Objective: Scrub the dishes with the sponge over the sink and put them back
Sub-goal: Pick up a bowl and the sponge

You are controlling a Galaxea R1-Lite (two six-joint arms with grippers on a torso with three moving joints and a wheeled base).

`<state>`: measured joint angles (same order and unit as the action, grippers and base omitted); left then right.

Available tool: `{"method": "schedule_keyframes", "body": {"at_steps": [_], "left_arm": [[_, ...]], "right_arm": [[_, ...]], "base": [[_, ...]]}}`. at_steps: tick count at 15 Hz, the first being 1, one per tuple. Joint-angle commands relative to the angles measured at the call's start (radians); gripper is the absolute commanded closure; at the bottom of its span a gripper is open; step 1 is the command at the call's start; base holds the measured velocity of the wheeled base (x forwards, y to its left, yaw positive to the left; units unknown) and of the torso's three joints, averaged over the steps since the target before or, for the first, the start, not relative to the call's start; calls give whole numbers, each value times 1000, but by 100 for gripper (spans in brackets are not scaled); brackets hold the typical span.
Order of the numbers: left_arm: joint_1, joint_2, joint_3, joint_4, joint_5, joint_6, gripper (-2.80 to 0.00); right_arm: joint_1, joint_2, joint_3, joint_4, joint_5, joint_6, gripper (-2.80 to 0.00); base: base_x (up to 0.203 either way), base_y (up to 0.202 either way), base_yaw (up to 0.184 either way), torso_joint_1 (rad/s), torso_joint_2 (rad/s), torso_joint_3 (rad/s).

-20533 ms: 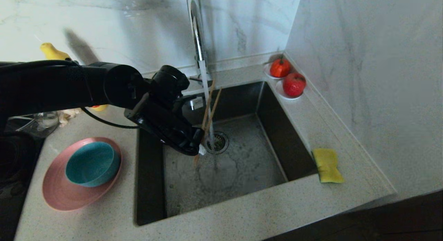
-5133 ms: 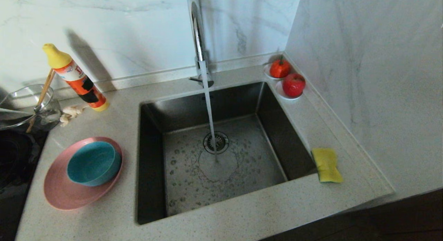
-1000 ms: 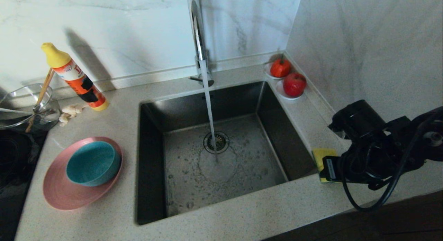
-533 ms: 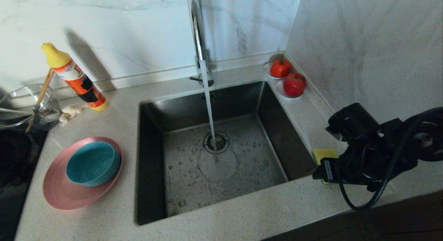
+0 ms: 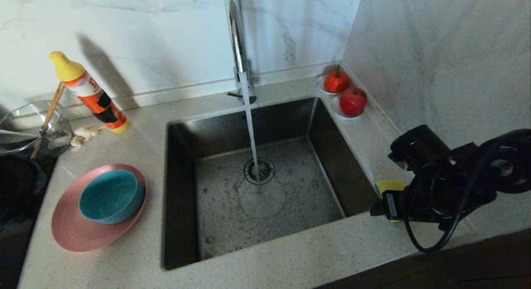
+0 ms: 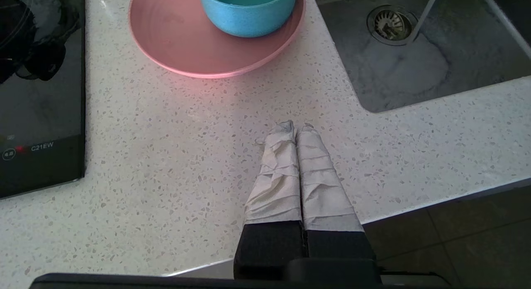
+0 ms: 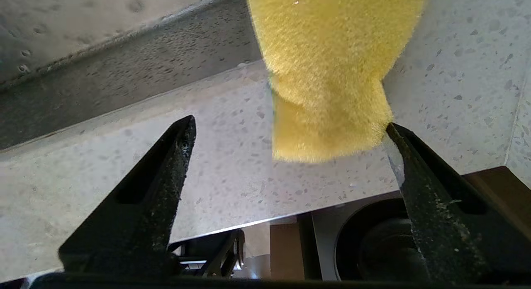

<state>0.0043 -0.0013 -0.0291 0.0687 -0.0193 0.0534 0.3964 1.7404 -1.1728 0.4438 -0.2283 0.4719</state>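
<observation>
At the right edge of the head view, beside the dark steel sink (image 5: pixel 265 185), the right pincer (image 7: pixel 290 131) stands spread around the soft yellow sponge (image 7: pixel 332 73) lying on the speckled table (image 5: pixel 290 256), apparently lined up to grasp it for scrubbing.

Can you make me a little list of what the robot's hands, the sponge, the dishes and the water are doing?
right gripper: open, jaws wide, at the sponge's near end
sponge: lying on the counter right of the sink, not gripped
left gripper: shut, empty, parked over the counter
plate: left of the sink, holding the bowl
chopsticks: standing in the glass bowl
tap: running
</observation>
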Motion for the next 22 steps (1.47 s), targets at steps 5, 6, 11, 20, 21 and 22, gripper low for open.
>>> {"method": "schedule_keyframes", "body": {"at_steps": [5, 6, 11, 20, 21, 22], "left_arm": [[0, 0, 0, 0, -1, 0, 0], [0, 0, 0, 0, -1, 0, 0], [0, 0, 0, 0, 0, 0, 0], [0, 0, 0, 0, -1, 0, 0], [0, 0, 0, 0, -1, 0, 0], [0, 0, 0, 0, -1, 0, 0]], "right_arm": [[-1, -72, 7, 26, 3, -16, -280], [-6, -73, 17, 26, 4, -32, -280], [-51, -64, 30, 13, 76, -123, -280], [-53, -35, 71, -8, 109, -168, -280], [-53, -33, 73, -12, 109, -168, -280], [-54, -29, 73, -13, 109, -168, -280]], "base": [[0, 0, 0, 0, 0, 0], [0, 0, 0, 0, 0, 0], [0, 0, 0, 0, 0, 0], [0, 0, 0, 0, 0, 0], [0, 0, 0, 0, 0, 0], [0, 0, 0, 0, 0, 0]]}}
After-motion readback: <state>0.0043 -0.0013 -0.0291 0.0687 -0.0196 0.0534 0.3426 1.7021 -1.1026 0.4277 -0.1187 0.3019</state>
